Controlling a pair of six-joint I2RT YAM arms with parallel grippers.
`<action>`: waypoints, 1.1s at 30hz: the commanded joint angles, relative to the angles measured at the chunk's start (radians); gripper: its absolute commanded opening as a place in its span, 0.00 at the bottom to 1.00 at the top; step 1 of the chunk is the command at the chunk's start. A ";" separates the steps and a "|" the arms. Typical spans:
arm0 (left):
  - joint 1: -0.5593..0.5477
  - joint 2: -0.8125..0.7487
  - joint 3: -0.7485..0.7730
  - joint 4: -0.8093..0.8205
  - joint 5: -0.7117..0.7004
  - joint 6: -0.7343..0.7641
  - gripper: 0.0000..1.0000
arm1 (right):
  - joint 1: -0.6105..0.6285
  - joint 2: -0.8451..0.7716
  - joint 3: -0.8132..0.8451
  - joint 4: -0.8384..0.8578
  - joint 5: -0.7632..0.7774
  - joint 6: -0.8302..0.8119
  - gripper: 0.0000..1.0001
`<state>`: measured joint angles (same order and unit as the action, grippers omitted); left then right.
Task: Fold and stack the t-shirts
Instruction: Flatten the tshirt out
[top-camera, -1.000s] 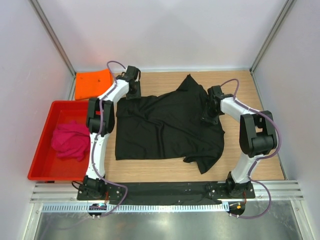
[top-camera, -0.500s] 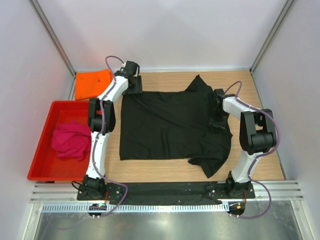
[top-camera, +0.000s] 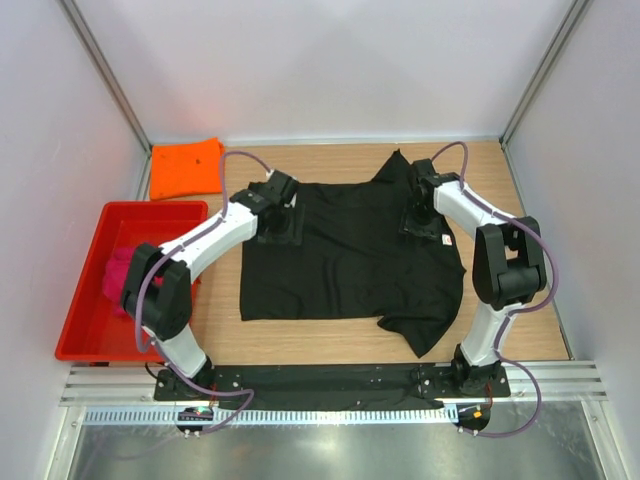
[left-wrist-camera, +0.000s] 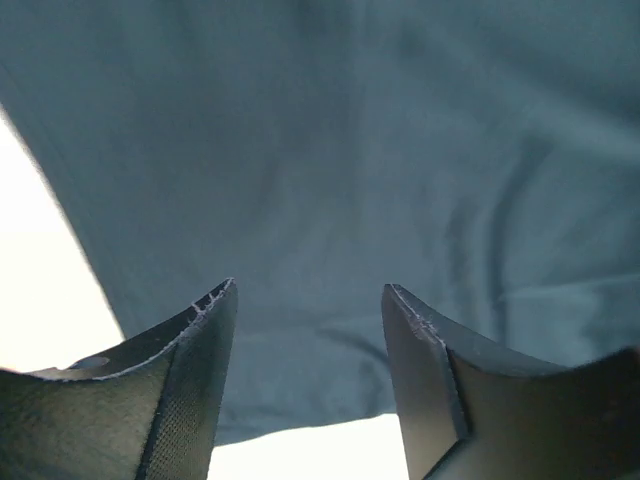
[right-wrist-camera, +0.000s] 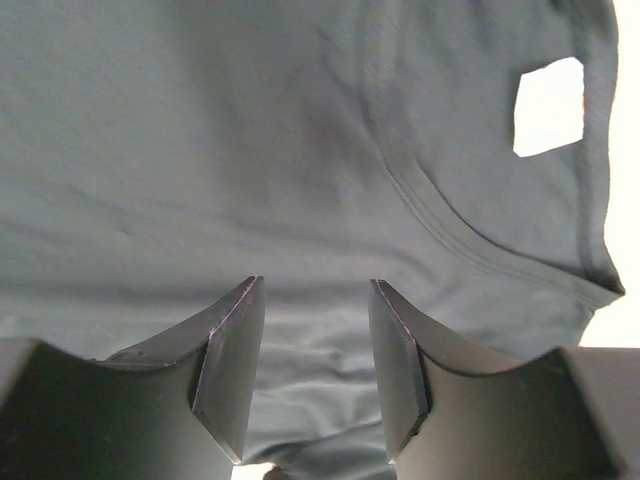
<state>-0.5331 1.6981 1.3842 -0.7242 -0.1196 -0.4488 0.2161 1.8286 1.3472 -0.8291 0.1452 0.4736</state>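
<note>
The black t-shirt (top-camera: 340, 260) lies spread flat across the middle of the table, one sleeve toward the near right. Its small white tag (top-camera: 446, 239) shows near the right edge. My left gripper (top-camera: 280, 228) hovers over the shirt's far left part, open, with only black cloth (left-wrist-camera: 330, 150) below its fingers (left-wrist-camera: 205, 330). My right gripper (top-camera: 420, 222) is over the collar area, open and empty, with the collar seam and tag (right-wrist-camera: 548, 105) ahead of it. The orange t-shirt (top-camera: 185, 167) lies folded at the far left. The magenta t-shirt (top-camera: 120, 272) is bunched up, partly behind my left arm.
A red plastic tray (top-camera: 80, 330) at the left edge holds the magenta shirt. Bare wood (top-camera: 320, 345) shows in front of the black shirt. Grey walls close in on three sides, and the arm bases stand at the near edge.
The black shirt was drawn out flatter and toward the right, then let go. My left gripper came off its far left corner onto the cloth, and both sets of jaws widened.
</note>
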 joint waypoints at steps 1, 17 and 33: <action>0.001 0.002 -0.112 0.058 0.026 -0.068 0.60 | 0.008 0.035 0.026 0.042 -0.036 0.005 0.51; 0.001 -0.091 -0.434 0.045 0.015 -0.160 0.57 | 0.048 -0.028 -0.232 0.122 -0.010 0.023 0.50; -0.001 -0.324 -0.433 -0.083 0.113 -0.212 0.60 | -0.036 -0.211 -0.156 0.300 -0.025 0.128 0.52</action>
<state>-0.5343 1.4113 0.8688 -0.7849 -0.0471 -0.6472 0.2386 1.6161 1.0618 -0.7132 0.1242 0.5278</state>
